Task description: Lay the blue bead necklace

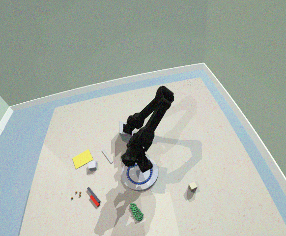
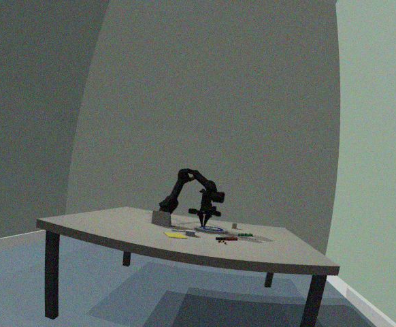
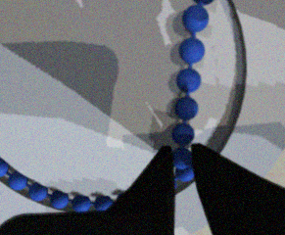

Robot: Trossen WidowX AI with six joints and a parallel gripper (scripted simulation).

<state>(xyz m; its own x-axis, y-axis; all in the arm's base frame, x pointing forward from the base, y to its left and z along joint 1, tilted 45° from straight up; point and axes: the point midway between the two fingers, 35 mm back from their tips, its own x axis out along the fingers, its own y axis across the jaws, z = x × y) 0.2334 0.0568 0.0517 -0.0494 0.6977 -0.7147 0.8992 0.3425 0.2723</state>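
Observation:
The round bead board is pale grey with a dark groove. The blue bead necklace lies on it as a loop. In the wrist view its lower left beads follow the groove, while its right-hand run lies inside the groove's arc, off it. My gripper is low at the board's edge, shut on the necklace, with a bead between the fingertips. The fingers hide part of the necklace, and the arm hides the fingertips in the top view.
A green bead bundle lies beyond the board. A yellow sheet, a pale cube, a thin grey bar, a red and dark grey stick and small brown beads lie to one side; a cream block to the other.

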